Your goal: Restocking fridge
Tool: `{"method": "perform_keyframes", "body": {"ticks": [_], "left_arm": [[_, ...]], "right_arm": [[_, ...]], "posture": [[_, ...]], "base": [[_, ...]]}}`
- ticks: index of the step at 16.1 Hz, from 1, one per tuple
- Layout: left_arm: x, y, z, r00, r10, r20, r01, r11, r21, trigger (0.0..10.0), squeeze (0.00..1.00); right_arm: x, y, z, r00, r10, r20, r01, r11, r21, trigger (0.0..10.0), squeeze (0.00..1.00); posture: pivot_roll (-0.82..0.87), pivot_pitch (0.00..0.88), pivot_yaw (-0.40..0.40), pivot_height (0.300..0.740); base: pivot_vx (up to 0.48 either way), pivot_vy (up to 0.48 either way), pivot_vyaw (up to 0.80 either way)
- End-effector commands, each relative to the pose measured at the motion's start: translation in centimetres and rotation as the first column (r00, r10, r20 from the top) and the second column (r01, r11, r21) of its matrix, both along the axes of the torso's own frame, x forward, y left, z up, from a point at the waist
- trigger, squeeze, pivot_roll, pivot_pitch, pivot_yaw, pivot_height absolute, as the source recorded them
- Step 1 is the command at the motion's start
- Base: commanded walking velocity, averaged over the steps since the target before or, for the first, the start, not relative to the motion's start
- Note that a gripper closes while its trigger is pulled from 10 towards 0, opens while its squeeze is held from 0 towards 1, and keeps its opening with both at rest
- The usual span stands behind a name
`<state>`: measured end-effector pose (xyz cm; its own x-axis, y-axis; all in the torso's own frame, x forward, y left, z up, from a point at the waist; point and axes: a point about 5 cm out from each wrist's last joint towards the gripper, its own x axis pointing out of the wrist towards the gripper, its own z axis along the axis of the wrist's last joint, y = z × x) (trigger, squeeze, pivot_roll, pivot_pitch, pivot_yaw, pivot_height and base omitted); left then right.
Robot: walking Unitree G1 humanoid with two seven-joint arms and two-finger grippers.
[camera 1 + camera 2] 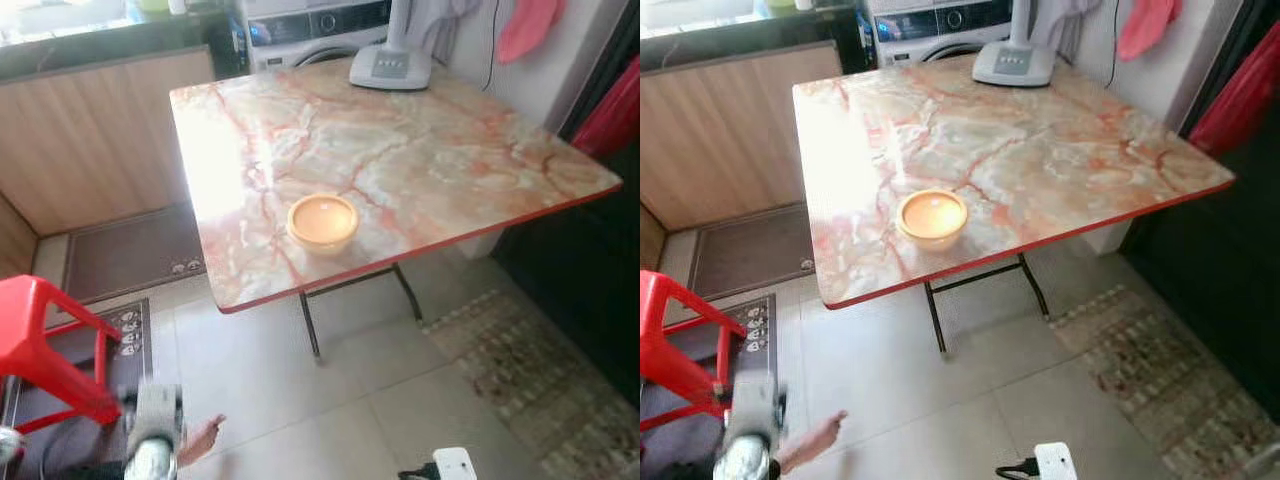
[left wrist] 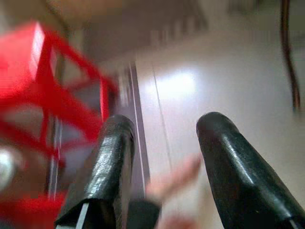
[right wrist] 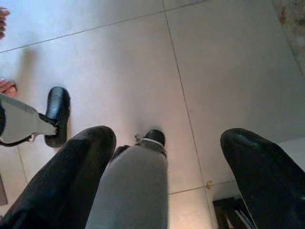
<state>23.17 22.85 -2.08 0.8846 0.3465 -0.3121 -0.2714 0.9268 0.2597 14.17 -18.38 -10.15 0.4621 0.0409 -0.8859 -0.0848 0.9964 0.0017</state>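
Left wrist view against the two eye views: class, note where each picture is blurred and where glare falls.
Left wrist view: red stool and floor smeared by blur, the left claw and its black fingers sharper. Eye views: table and yellow bowl fairly sharp, strong glare on the tabletop's left part, blur on the left arm at the bottom edge.

Left gripper (image 2: 164,138): two long black fingers (image 2: 112,162), glossy, finely ribbed, rounded tips. Right gripper (image 3: 169,152): same black fingers. Legs grey-shelled, feet (image 3: 57,114) black.
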Motion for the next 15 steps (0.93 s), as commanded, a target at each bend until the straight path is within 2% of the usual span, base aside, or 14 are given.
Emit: {"method": "perform_keyframes", "body": {"ticks": [1, 3, 5, 6, 8, 10, 11, 13, 14, 15], "left_arm": [[-0.2, 0.0, 0.7, 0.998, -0.007, 0.061, 0.004, 0.999, 0.04, 10.0, 0.0], [0.1, 0.0, 3.0, 0.976, 0.014, 0.219, -0.029, 0.997, 0.065, 10.0, 0.0], [0.6, -0.7, 7.4, 0.905, -0.047, 0.423, -0.007, 0.992, 0.125, 10.0, 0.0], [0.8, -0.9, 8.0, 0.894, -0.06, 0.444, 0.003, 0.992, 0.129, 10.0, 0.0], [2.1, -1.9, 11.4, 0.829, -0.133, 0.543, 0.05, 0.985, 0.164, 10.0, 0.0], [3.7, -2.9, 14.1, 0.781, -0.178, 0.598, 0.087, 0.98, 0.177, 10.0, 0.0], [4.6, -3.9, 15.3, 0.764, -0.222, 0.606, 0.136, 0.973, 0.184, 10.0, 0.0], [5.1, -5.3, 16.3, 0.742, -0.318, 0.59, 0.218, 0.947, 0.236, 10.0, 0.0], [5.2, -5.6, 16.7, 0.741, -0.288, 0.607, 0.226, 0.958, 0.179, 10.0, 0.0], [5.2, -5.8, 16.8, 0.744, -0.285, 0.605, 0.233, 0.958, 0.165, 10.0, 0.0]], "right_arm": [[-0.3, 0.3, -0.1, 1.0, 0.002, -0.013, -0.002, 1.0, 0.011, 10.0, 0.0], [-0.4, 0.3, -0.2, 1.0, 0.005, -0.015, -0.005, 1.0, 0.012, 10.0, 0.0], [-0.4, 0.3, -0.2, 1.0, 0.008, -0.016, -0.008, 1.0, 0.013, 10.0, 0.0], [-0.4, 0.3, -0.2, 1.0, 0.008, -0.016, -0.008, 1.0, 0.012, 10.0, 0.0], [-0.3, 0.2, -0.2, 1.0, 0.01, -0.016, -0.01, 1.0, 0.01, 10.0, 0.0], [-0.3, 0.3, -0.1, 1.0, 0.014, -0.016, -0.014, 1.0, 0.01, 10.0, 0.0], [-0.3, 0.3, -0.1, 1.0, 0.015, -0.016, -0.015, 1.0, 0.01, 10.0, 0.0], [-0.2, 0.1, -0.1, 1.0, -0.008, -0.008, 0.008, 1.0, 0.003, 10.0, 0.0], [-0.1, -0.1, 0.0, 1.0, -0.014, -0.002, 0.014, 1.0, 0.001, 10.0, 0.0], [-0.1, -0.1, 0.0, 1.0, -0.02, -0.002, 0.02, 1.0, 0.0, 10.0, 0.0]], "posture": [[0.04, 0.042, 0.034, 0.74], [0.04, 0.037, 0.035, 0.74], [0.04, 0.026, 0.034, 0.74], [0.04, 0.025, 0.034, 0.74], [0.05, 0.016, 0.03, 0.74], [0.05, 0.009, 0.029, 0.74], [0.05, 0.009, 0.029, 0.74], [0.04, 0.016, 0.031, 0.74], [0.04, 0.026, 0.031, 0.74], [0.04, 0.026, 0.031, 0.74]], "base": [[0.0, 0.0, 0.0], [0.0, 0.0, 0.0], [0.0, 0.0, 0.0], [0.0, 0.0, 0.0], [0.0, 0.0, 0.0], [0.0, 0.0, 0.0], [0.0, 0.0, 0.0], [0.0, 0.0, 0.0], [0.0, 0.0, 0.0], [0.0, 0.0, 0.0]]}}
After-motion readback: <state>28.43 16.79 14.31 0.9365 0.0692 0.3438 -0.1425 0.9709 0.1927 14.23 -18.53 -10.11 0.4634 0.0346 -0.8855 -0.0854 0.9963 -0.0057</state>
